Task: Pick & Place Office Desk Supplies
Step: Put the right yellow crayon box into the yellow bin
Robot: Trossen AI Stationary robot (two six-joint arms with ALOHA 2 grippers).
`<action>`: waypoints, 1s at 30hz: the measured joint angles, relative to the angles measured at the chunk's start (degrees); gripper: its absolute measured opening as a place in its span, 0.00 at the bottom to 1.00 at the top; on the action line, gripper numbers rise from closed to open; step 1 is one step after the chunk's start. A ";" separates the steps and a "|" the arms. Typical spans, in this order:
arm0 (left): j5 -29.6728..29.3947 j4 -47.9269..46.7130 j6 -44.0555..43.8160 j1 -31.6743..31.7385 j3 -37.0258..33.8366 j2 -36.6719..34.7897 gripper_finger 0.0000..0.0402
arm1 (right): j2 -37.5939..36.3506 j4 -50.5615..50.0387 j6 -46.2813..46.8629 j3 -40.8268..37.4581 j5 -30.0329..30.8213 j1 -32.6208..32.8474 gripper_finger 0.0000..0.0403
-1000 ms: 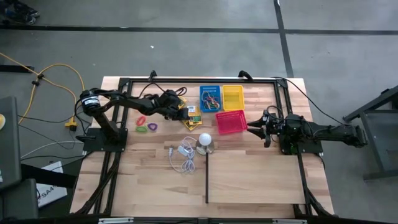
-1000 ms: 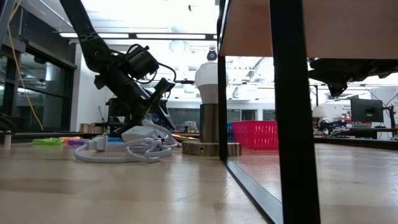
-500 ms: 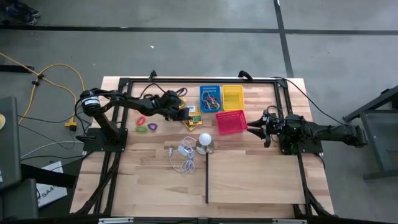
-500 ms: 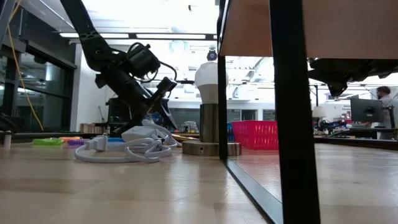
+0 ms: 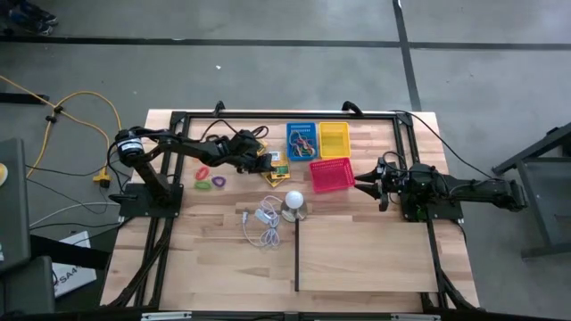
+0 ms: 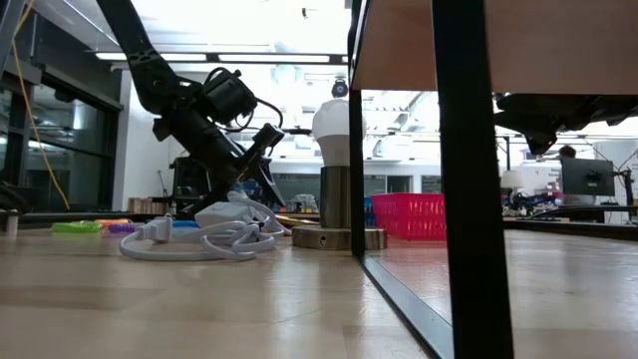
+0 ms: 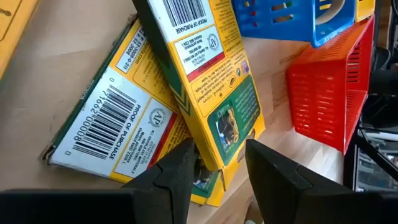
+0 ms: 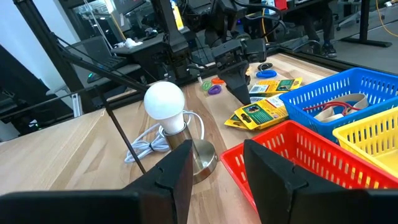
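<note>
Yellow-and-green packets (image 5: 275, 166) lie overlapped on the table left of the red basket (image 5: 331, 175). My left gripper (image 5: 264, 160) slants down at them, open. In the left wrist view the near corner of the upper packet (image 7: 205, 74) sits between the fingers of my left gripper (image 7: 219, 168), and that packet rests on a second packet (image 7: 118, 130). Coloured rings (image 5: 210, 181) lie on the table farther left. The blue basket (image 5: 302, 140) holds rubber bands (image 8: 329, 109). My right gripper (image 5: 366, 181) waits open right of the red basket, touching nothing. My left gripper has the upper packet's near corner (image 7: 225, 148) between its two fingers, which come slanting down from the table's left. I cannot tell whether either finger touches it. The packet lies flat-side up across the second packet.
A yellow basket (image 5: 335, 138) stands right of the blue one. A white bulb on a silvery base (image 5: 294, 202) and a coiled white cord (image 5: 263, 223) sit nearer the front. A raised wooden board (image 5: 366, 254) on a dark post covers the near right.
</note>
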 joint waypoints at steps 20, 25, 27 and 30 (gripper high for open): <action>0.10 4.59 -1.33 -0.04 3.21 5.57 0.35 | 0.00 0.00 0.00 0.00 0.00 0.02 0.32; -1.64 5.80 -1.45 -0.42 3.21 5.57 0.35 | -0.01 0.00 0.00 0.02 0.01 0.01 0.32; -1.90 6.63 -1.46 -0.45 3.23 5.57 0.35 | -0.02 0.02 0.00 0.00 0.02 0.00 0.32; -2.18 7.28 -1.27 -0.48 3.23 5.57 0.35 | -0.02 0.02 0.00 0.00 0.01 0.02 0.32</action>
